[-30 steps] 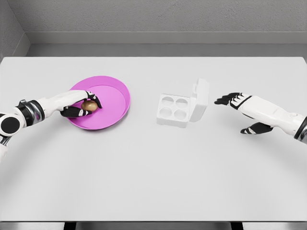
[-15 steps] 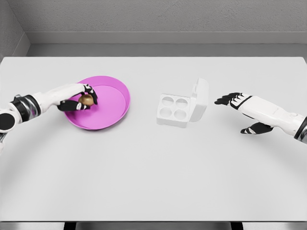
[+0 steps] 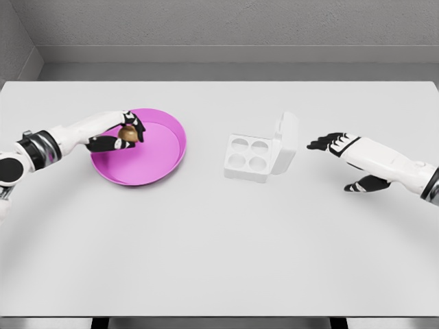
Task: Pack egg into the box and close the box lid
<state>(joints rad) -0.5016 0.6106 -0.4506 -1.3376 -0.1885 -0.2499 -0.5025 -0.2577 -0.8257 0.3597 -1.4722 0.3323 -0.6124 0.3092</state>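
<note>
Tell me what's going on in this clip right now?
The left hand is holding a brown egg over the pink plate. The white egg box sits to the right with its lid up and all four cups empty. The right hand hovers open beside the lid, touching nothing. So the egg is picked up but not yet packed, and the lid is not yet closed.

Left arm enters from lower left, forearm angled up and right, left hand (image 3: 118, 134) with fingers curled closed around a small object. Right arm enters from right edge, forearm stretched leftward, right hand (image 3: 337, 153) palm down, fingers extended, thumb hanging apart below, holding nothing.
</note>
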